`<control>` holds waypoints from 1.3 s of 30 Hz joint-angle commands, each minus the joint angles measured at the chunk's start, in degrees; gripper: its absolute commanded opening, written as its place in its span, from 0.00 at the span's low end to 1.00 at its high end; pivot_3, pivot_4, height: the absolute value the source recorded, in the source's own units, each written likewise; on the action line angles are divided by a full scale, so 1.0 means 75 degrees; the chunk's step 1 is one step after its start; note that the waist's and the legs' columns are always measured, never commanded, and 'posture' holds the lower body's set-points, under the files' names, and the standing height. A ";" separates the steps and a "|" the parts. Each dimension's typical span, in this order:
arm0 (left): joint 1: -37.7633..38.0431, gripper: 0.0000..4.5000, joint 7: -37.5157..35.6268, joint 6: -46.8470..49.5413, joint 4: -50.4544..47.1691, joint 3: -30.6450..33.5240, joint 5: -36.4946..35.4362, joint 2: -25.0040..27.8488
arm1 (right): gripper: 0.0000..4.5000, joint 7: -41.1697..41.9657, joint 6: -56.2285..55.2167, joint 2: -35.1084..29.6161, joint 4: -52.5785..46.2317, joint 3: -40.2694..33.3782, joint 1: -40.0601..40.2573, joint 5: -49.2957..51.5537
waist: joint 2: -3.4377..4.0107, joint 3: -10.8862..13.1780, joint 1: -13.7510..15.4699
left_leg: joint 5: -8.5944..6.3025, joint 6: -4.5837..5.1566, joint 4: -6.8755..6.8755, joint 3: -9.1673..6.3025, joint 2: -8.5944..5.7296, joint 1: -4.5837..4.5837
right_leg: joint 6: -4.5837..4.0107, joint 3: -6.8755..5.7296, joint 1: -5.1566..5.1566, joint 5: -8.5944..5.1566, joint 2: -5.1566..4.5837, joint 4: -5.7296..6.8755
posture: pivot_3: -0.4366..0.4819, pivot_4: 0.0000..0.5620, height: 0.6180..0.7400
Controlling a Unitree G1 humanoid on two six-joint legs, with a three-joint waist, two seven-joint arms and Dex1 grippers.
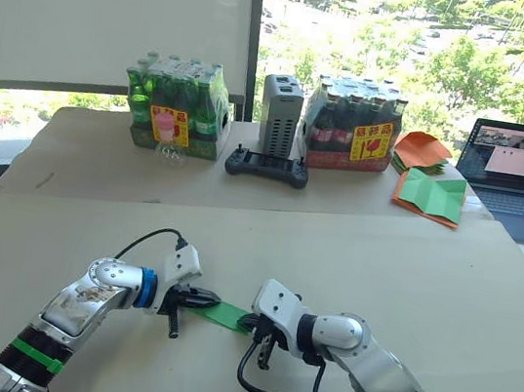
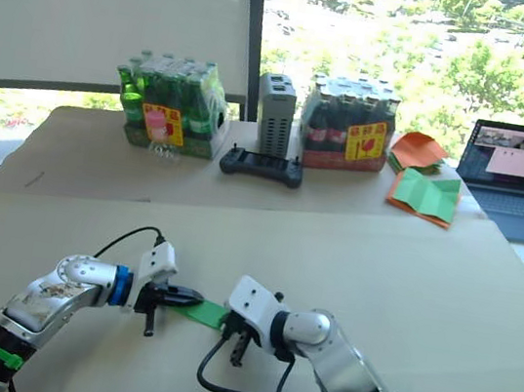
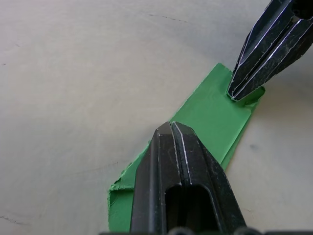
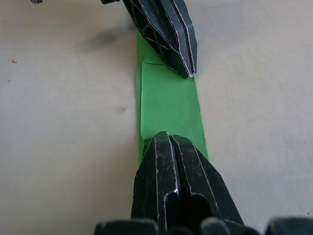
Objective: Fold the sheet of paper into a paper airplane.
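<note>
Green sheet of paper (image 4: 168, 105) partly under fingers (image 4: 166, 34)

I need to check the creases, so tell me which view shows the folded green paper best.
The right wrist view: the narrow folded strip of bright green paper runs lengthwise in close-up, its layered edges showing between the two end effector tips. The left wrist view shows it closely but partly covered. The eye views show a sliver between the end effectors.

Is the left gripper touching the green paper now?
Touching. In the right wrist view, the left gripper, fingers shut, presses its tip on the folded green paper, with no gap visible.
</note>
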 commanded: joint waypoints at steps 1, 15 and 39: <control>0.0309 0.00 0.0147 0.0122 0.0657 -0.0015 0.0451 0.0290 | 0.00 0.0034 0.0500 -0.0181 0.0242 0.0211 0.0223 -0.0093 | 0.0003 -0.0003 -0.0006 | 0.0000 0.0000 -0.0001 0.0000 0.0000 0.0001 | 0.0000 0.0000 0.0000 0.0000 0.0000 0.0000 | 0.48 0.27 0.96; 0.0863 0.00 0.0029 -0.0175 0.0853 0.0413 0.0444 0.0749 | 0.00 0.0013 0.0651 -0.0117 0.0213 0.0252 0.0184 -0.0077 | 0.0022 -0.0029 -0.0114 | 0.0005 -0.0009 -0.0093 0.0015 0.0019 0.0073 | -0.0004 0.0004 0.0017 -0.0003 0.0006 -0.0010 | 0.48 0.27 0.96; 0.1167 0.00 0.0130 -0.0301 0.0749 0.1195 0.0181 0.0802 | 0.00 -0.0033 0.0650 0.0186 0.0217 0.0340 -0.0086 -0.0029 | 0.0045 -0.0046 -0.0212 | 0.0001 -0.0013 -0.0119 0.0014 0.0021 0.0090 | -0.0008 0.0005 0.0003 -0.0005 0.0010 -0.0012 | 0.48 0.27 0.96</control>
